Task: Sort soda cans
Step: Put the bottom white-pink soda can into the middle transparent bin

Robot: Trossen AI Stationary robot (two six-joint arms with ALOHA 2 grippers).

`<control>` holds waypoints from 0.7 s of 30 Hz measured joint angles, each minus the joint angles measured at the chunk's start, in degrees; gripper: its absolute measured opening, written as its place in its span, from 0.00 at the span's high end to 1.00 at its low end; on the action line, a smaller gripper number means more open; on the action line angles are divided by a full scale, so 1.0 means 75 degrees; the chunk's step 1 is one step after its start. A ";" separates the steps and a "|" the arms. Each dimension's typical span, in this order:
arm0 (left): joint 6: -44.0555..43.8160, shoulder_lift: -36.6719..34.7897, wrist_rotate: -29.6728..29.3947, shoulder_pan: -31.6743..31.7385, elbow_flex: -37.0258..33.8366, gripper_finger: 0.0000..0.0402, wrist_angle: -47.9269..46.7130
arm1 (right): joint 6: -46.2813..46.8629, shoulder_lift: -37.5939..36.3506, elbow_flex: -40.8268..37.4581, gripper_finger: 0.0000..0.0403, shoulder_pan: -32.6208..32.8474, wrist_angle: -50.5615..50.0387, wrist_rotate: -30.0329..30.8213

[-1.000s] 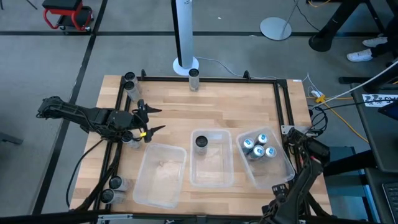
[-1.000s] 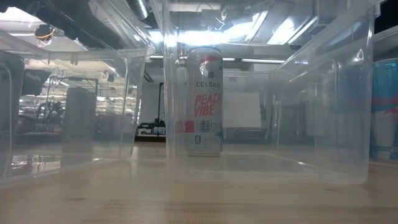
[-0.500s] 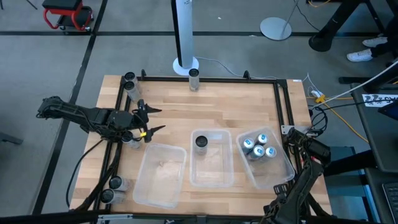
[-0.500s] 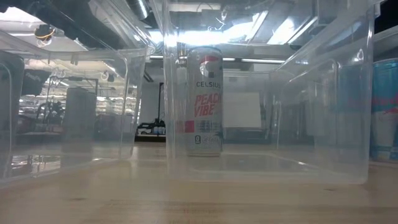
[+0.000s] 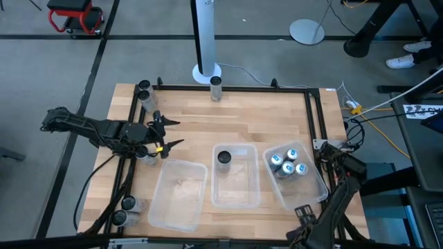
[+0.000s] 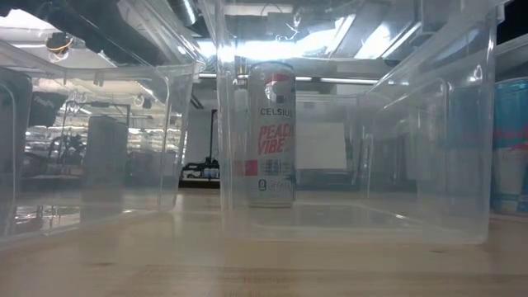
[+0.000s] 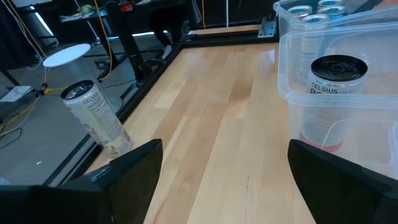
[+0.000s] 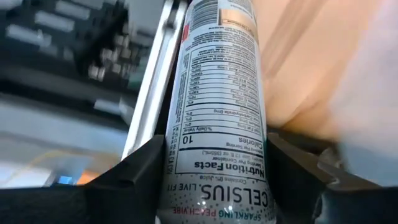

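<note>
**Right claw on a can, left claw waiting**

The left claw [image 5: 165, 133] hangs spread and empty over the worktop's [image 5: 235, 117] left side, a loose can [image 7: 96, 116] standing just ahead of it by the rail.

The right claw [image 8: 217, 163], low at the near right corner, appears pinched around a Celsius can [image 8: 219, 106]. My guess: that can goes next into the middle bin [image 5: 235, 197], beside its match [image 5: 223, 158].

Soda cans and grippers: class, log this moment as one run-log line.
left gripper: open, table's left edge | right gripper: shut on Celsius can | middle bin: one dark-topped can | right bin: four blue-topped cans
</note>
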 joint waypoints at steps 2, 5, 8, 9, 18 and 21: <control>-0.0031 -0.0001 0.0000 0.0000 0.0000 0.17 0.0000 | -0.0109 0.0000 0.0175 0.44 -0.0096 -0.0011 0.0457; -0.0032 0.0001 0.0000 0.0000 0.0000 0.17 0.0000 | -0.0415 0.0000 0.0402 0.44 -0.0275 0.0018 0.1057; -0.0032 -0.0001 0.0000 -0.0001 0.0000 0.17 0.0000 | -0.0732 0.0000 0.0709 0.44 -0.0479 0.0012 0.1537; -0.0032 0.0000 0.0000 -0.0002 0.0000 0.17 0.0000 | -0.0826 0.0000 0.0835 0.44 -0.0547 0.0015 0.1704; -0.0029 -0.0001 0.0000 0.0000 0.0000 0.17 0.0000 | -0.1725 0.0000 0.2379 0.44 -0.1036 -0.0038 0.3654; -0.0029 0.0001 0.0000 0.0000 0.0000 0.17 -0.0003 | -0.2011 0.0000 0.2938 0.44 -0.1136 -0.0075 0.4127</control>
